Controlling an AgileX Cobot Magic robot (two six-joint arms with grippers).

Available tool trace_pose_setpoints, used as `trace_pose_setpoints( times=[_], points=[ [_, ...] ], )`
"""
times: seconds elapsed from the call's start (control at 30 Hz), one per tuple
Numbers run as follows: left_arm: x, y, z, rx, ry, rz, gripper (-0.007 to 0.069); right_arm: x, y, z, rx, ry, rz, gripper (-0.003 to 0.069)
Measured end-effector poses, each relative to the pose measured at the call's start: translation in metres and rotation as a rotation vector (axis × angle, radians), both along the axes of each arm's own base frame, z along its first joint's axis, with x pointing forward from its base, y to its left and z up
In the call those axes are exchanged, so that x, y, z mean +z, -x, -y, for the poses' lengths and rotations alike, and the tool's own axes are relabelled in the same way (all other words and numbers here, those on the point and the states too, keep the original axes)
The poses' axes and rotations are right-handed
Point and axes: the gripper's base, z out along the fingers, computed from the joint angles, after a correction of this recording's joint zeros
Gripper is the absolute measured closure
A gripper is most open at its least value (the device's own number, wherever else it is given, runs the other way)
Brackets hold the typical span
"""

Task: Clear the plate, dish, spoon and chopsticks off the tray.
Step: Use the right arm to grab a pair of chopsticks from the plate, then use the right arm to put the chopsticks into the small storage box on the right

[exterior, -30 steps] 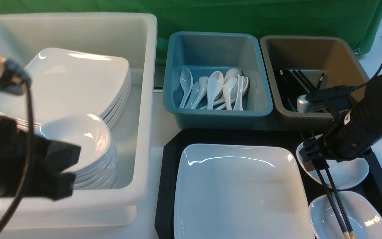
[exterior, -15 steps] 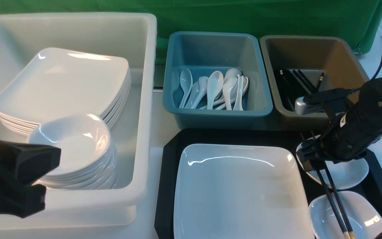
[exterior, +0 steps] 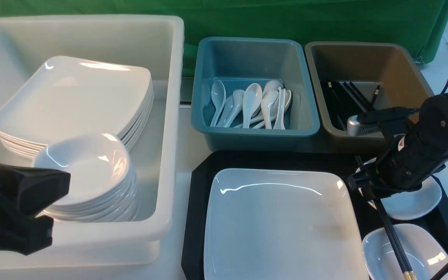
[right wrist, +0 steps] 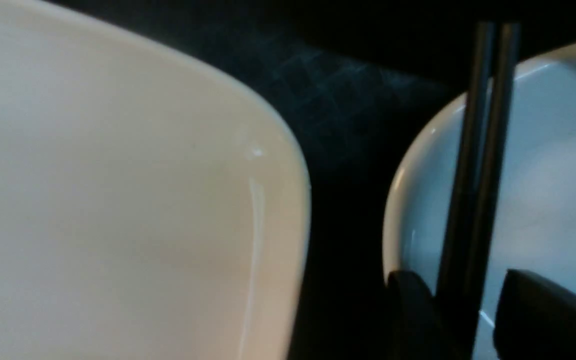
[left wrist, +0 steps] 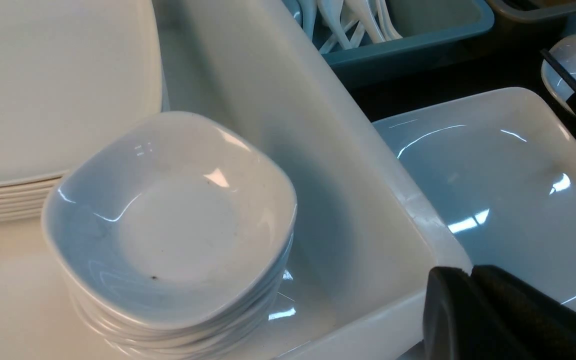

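Plate (exterior: 278, 221): on black tray's left side, beside the two dishes.
Left gripper (left wrist: 472, 280): closed, empty, at white tub's (exterior: 169, 128) near rim.
Chopsticks (exterior: 393, 237): cross near dish (exterior: 383, 258) and far dish (exterior: 416, 202), tray's right side.
Right gripper (exterior: 366, 190): jaws straddle chopsticks, sliver of gap showing.
Blue bin (exterior: 255, 136): spoons (exterior: 253, 103), behind tray.

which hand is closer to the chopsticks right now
Right. The right hand is at the chopsticks, fingers either side of them above the tray. The left hand is far off at the white tub's near wall, across the plate.
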Motion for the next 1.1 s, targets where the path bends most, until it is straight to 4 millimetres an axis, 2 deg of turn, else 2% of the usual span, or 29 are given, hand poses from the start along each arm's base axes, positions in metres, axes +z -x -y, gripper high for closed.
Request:
trace_pose_setpoints(
  times=[0.03,0.1,0.13,0.37,0.57,0.6,0.7,0.73,0.77,0.83,0.93,0.97,1.03,1.1],
  points=[
    [0.000,0.000,0.000,0.000,0.000,0.000,0.0613,0.000,0.000,0.000,0.000,0.000,0.000,0.0435],
    [0.001,0.000,0.000,0.000,0.003,0.007,0.0613,0.000,0.000,0.000,0.000,0.000,0.000,0.0529],
    [0.001,0.000,0.000,0.000,0.003,0.007,0.0613,0.000,0.000,0.000,0.001,0.001,0.000,0.0538],
    [0.001,0.000,0.000,0.001,0.004,0.007,0.0613,0.000,0.001,-0.001,-0.008,-0.010,-0.005,0.0537],
    [0.001,-0.001,0.000,0.002,-0.005,0.012,0.0613,0.019,0.007,-0.002,-0.034,-0.057,0.021,0.0537],
    [0.001,-0.001,0.000,0.002,-0.005,0.013,0.0613,0.032,0.011,-0.002,-0.038,-0.077,0.054,0.0537],
    [0.001,-0.001,0.000,0.002,-0.003,0.019,0.0613,0.054,0.017,-0.002,-0.042,-0.105,0.114,0.0537],
    [0.001,-0.001,0.000,0.002,-0.003,0.019,0.0613,0.055,0.018,-0.002,-0.043,-0.107,0.118,0.0537],
    [0.002,-0.001,0.000,0.002,0.000,0.028,0.0613,0.069,0.021,-0.001,-0.042,-0.120,0.158,0.0537],
    [0.003,-0.002,0.000,0.002,0.007,0.044,0.0613,0.084,0.020,-0.001,-0.042,-0.133,0.200,0.0537],
    [0.006,-0.004,0.001,0.002,0.026,0.080,0.0613,0.114,0.004,0.002,-0.059,-0.165,0.322,0.0537],
    [0.007,-0.004,0.001,0.002,0.027,0.082,0.0613,0.117,0.003,0.002,-0.061,-0.167,0.332,0.0537],
    [0.009,-0.005,0.002,0.001,0.039,0.104,0.0613,0.142,-0.018,0.009,-0.090,-0.196,0.478,0.0537],
    [0.010,-0.005,0.002,0.001,0.045,0.117,0.0613,0.158,-0.039,0.016,-0.134,-0.225,0.594,0.0537]
  ],
)
